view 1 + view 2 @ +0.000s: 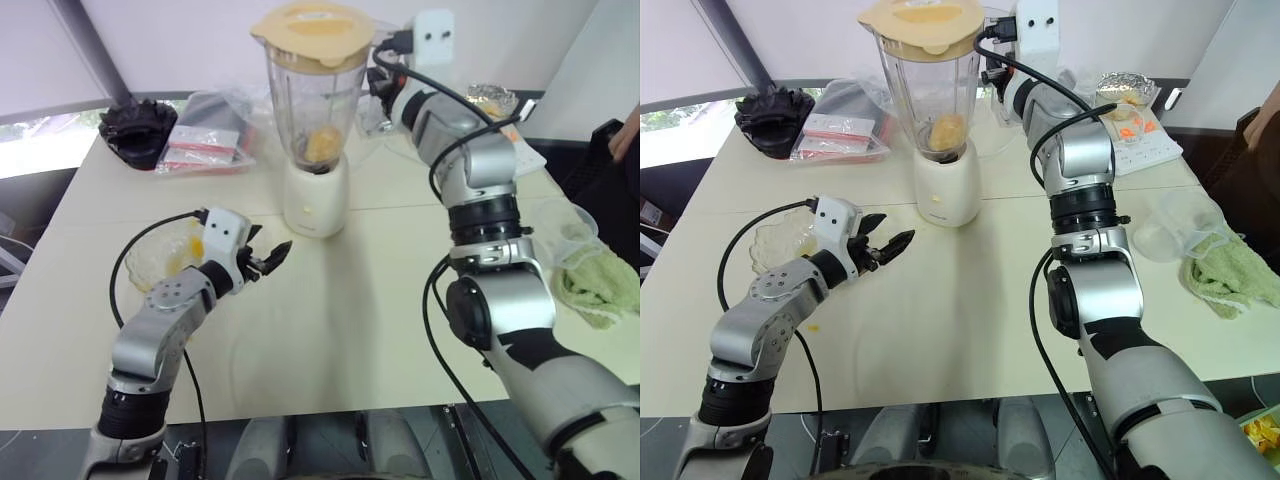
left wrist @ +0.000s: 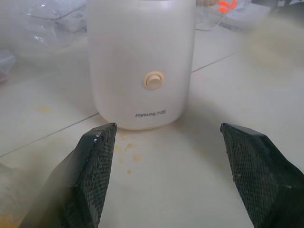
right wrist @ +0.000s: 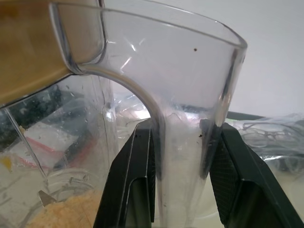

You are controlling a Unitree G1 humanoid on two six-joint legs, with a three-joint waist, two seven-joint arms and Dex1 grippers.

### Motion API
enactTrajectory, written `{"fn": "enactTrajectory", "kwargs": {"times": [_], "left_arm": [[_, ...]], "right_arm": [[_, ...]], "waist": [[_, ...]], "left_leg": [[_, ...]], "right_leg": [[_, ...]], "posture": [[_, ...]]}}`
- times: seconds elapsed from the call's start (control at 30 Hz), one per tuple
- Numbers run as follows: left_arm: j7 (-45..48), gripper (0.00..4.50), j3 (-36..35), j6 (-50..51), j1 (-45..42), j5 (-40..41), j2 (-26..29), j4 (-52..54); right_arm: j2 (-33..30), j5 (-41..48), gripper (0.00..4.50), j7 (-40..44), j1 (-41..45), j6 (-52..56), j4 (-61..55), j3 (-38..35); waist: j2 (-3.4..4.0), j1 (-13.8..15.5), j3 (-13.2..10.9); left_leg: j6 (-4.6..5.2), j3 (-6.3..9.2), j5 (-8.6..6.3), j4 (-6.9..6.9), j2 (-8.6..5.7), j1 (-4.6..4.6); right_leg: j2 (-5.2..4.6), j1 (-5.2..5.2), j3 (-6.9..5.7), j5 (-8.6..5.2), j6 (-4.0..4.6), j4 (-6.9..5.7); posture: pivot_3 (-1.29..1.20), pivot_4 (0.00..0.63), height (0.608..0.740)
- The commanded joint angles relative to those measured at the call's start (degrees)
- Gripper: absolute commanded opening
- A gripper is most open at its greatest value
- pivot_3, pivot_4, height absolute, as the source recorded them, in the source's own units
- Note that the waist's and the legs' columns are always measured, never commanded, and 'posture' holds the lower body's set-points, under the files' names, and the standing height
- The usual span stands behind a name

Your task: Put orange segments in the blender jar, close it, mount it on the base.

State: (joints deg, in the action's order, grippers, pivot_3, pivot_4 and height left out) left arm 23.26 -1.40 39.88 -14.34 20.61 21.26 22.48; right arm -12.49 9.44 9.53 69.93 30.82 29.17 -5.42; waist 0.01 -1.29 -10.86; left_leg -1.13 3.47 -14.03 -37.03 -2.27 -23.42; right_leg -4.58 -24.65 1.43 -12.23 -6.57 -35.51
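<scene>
My right gripper (image 3: 183,166) has its jaws clamped on the side handle of the tall clear plastic blender jar (image 1: 312,95), which stands upright on the squat cream-white base (image 1: 315,203) at the counter's (image 1: 350,320) far middle, cream lid (image 1: 312,32) on, orange segments (image 1: 322,145) inside. My left gripper (image 1: 268,257), jaws wide and empty, faces the base from the near left. Whether the jar is fully seated is hard to tell

A lab-like test setup: bare cream table (image 1: 330,330), white backdrop, scattered plastic bags (image 1: 208,135).
</scene>
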Motion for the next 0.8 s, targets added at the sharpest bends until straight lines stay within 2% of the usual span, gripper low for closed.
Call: {"fn": "enactTrajectory", "kwargs": {"times": [0.03, 0.8], "left_arm": [[-0.54, 3.63, -1.07, -0.17, -0.87, 0.46, 0.11, 1.9], [-0.54, 3.63, 0.04, 0.5, -1.96, 0.4, 0.08, 1.24]], "right_arm": [[-0.84, -0.94, 0.96, 1.01, -0.18, 1.02, -2.95, 1.18], [-0.96, -2.15, 0.96, 1.69, -2.39, 5.3, -4.67, 2.2]], "waist": [[0.0, 0.03, 0.0], [-0.01, 0.15, 0.01]], "left_leg": [[0.0, 0.0, 0.0, 0.0, 0.0, 0.01], [0.0, 0.0, 0.0, 0.01, -0.02, 0.0]], "right_leg": [[0.0, 0.0, 0.0, 0.0, 0.0, 0.0], [-0.01, 0.01, 0.0, 0.0, 0.01, 0.0]], "posture": [[0.0, 0.15, 0.74], [0.0, 0.15, 0.74]]}}
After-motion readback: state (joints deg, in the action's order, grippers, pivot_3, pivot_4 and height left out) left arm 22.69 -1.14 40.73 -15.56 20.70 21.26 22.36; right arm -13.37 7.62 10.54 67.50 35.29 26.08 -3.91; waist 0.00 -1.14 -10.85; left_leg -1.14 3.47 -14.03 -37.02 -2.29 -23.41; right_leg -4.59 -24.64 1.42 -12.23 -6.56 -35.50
